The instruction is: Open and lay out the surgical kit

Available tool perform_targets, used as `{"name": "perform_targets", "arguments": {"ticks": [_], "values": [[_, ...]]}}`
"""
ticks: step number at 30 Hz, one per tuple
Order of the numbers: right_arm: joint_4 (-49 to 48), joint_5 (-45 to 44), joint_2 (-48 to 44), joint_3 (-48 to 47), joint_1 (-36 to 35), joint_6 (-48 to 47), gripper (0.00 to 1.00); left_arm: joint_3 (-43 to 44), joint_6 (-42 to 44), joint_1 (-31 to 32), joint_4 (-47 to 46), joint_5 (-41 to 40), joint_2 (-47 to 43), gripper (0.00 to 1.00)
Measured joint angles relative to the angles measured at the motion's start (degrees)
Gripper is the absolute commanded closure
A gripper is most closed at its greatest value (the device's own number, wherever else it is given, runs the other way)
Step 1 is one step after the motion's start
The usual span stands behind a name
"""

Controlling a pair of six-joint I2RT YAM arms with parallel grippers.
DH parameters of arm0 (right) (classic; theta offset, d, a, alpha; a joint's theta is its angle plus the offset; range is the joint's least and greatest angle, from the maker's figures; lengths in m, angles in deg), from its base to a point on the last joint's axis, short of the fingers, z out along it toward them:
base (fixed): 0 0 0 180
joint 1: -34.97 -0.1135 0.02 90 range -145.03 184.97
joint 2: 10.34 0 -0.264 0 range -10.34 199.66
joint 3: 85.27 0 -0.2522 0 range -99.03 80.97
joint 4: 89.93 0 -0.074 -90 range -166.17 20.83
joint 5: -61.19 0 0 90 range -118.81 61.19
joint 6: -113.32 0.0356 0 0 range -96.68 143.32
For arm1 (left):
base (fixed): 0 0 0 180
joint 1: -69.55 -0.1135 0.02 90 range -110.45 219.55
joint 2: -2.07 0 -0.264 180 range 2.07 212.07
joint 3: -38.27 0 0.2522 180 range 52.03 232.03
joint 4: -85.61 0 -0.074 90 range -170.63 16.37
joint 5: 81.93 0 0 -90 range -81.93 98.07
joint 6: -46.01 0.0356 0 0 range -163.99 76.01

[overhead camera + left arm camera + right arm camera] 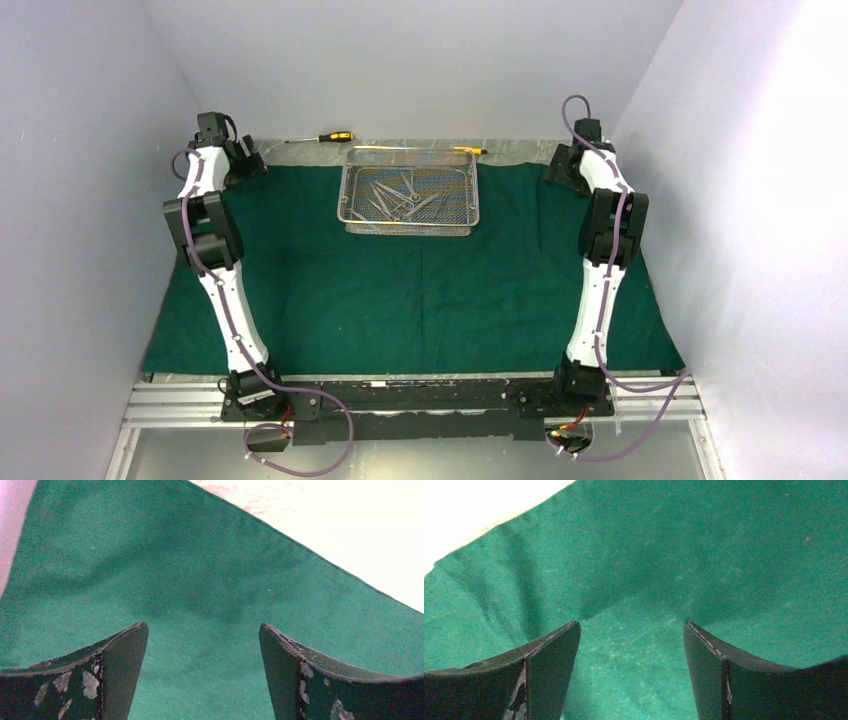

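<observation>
The cloth (400, 290) lies spread flat over the table (160, 405), filling the middle of the top view, its long axis running left to right and its near edge just ahead of the arm bases. The tray (410, 228) sits on the cloth at upper centre, close to the far edge, with its long sides also running left to right. The instruments (408, 197) lie heaped inside it, crossing one another, most of them slanted diagonally; their ends are too small to tell apart. Beyond the cloth, a screwdriver (335, 136) lies left to right at the tray's upper left, and a second screwdriver (470, 150) lies just past the tray's upper right corner. The left gripper (245, 160) is low over the cloth's upper left corner; in its wrist view the left gripper (202, 630) has its fingers spread wide, with only green cloth (200, 580) showing between them. The right gripper (560, 170) is at the upper right corner, and the right gripper (631, 627) is likewise spread wide above creased cloth (674, 555), pinching nothing.
</observation>
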Motion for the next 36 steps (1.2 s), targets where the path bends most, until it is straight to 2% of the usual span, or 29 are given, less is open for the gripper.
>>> {"name": "perform_targets", "arguments": {"ticks": [4,10,17,26,31,36], "values": [[0.0,-1.0,1.1,-0.1,-0.9,-1.4,0.22,0.3,2.6,0.0,-0.4,-3.8,1.8,0.12],[-0.3,-2.7,1.6,-0.1,-0.3,-4.4,0.27,5.6,5.0,0.0,3.2,-10.2,6.5,0.13],[-1.7,-3.5,1.6,0.3,2.9,-5.7,0.27,7.9,5.2,-0.2,4.9,-13.0,7.8,0.15],[0.7,-7.3,4.5,-5.6,4.8,-7.1,0.28,9.9,6.4,-2.0,5.4,-13.6,8.8,0.14],[5.1,-7.8,4.5,-8.7,4.5,-7.1,0.28,10.6,8.0,-2.4,7.1,-12.8,8.8,0.13],[8.0,-7.2,-4.9,-0.3,3.7,-3.2,0.28,6.8,8.0,-2.5,9.0,-9.6,5.4,0.11]]}}
